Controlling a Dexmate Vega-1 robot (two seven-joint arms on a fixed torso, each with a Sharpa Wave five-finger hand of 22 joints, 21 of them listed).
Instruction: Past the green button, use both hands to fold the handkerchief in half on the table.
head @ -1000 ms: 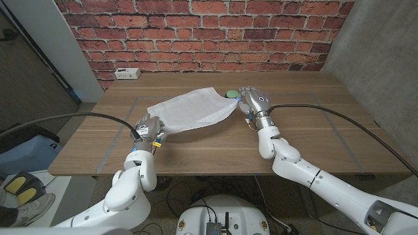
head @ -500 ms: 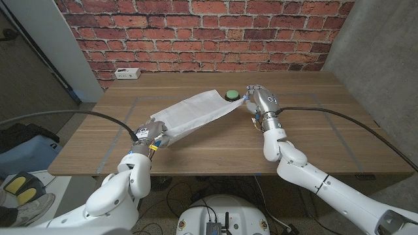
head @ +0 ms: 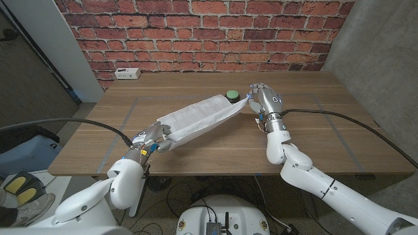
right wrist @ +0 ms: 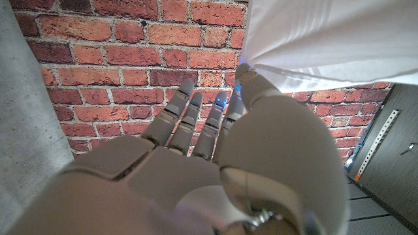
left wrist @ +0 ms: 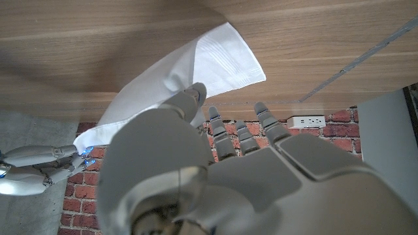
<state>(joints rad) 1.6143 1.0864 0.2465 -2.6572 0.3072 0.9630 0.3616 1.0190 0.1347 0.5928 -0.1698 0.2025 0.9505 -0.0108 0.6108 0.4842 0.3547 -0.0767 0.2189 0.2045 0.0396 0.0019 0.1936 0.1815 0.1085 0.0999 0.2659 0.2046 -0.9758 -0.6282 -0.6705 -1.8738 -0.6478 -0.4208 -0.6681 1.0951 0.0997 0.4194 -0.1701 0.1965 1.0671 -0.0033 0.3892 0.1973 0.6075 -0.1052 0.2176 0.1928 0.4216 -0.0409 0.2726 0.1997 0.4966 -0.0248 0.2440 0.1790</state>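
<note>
We have the handkerchief (head: 196,119) stretched between both hands above the wooden table (head: 313,137), running on a diagonal from near the tabletop's front left toward the back middle. It hangs as a long, narrow band — white, with a hemmed border.

Left hand (head: 151,137) grips the near end, close to the front edge of the tabletop; in the left wrist view its fingers (left wrist: 196,98) pinch the cloth, and a free corner of the handkerchief (left wrist: 215,59) drapes against the wood.

Right hand (head: 263,100) holds the far end, just beside the green button (head: 232,95). In the right wrist view the thumb and a finger are closed on the edge of the handkerchief (right wrist: 326,39), with the other fingers (right wrist: 189,117) extended and apart.

The green button sits toward the back of the tabletop, near the middle, touching or just behind the cloth's far end — we cannot tell which.

A white power strip (head: 127,73) lies at the back left corner, against the brick wall (head: 196,32).
</note>
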